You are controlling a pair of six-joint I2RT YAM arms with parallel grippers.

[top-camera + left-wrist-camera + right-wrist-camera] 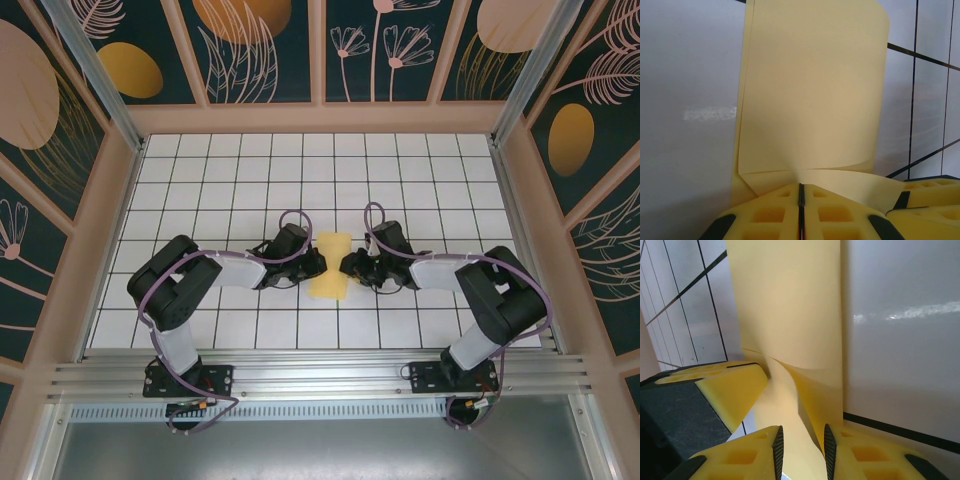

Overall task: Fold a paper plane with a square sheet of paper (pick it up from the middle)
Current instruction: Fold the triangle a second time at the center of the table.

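Wrist views: left gripper (801, 189) clamping square sheet of paper (810, 90); right gripper (801, 435) jaws straddling it, grip unclear. Overhead: sheet narrowing between both.

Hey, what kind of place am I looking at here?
Most likely a robot lab booth: a white gridded table, metal framing with leaf-patterned wall panels closing it in, and two arms bolted on, handling a sheet of paper.

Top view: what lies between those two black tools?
The pale yellow sheet of paper: the left tool pinches it, the right tool straddles its edge. Top view shows it.
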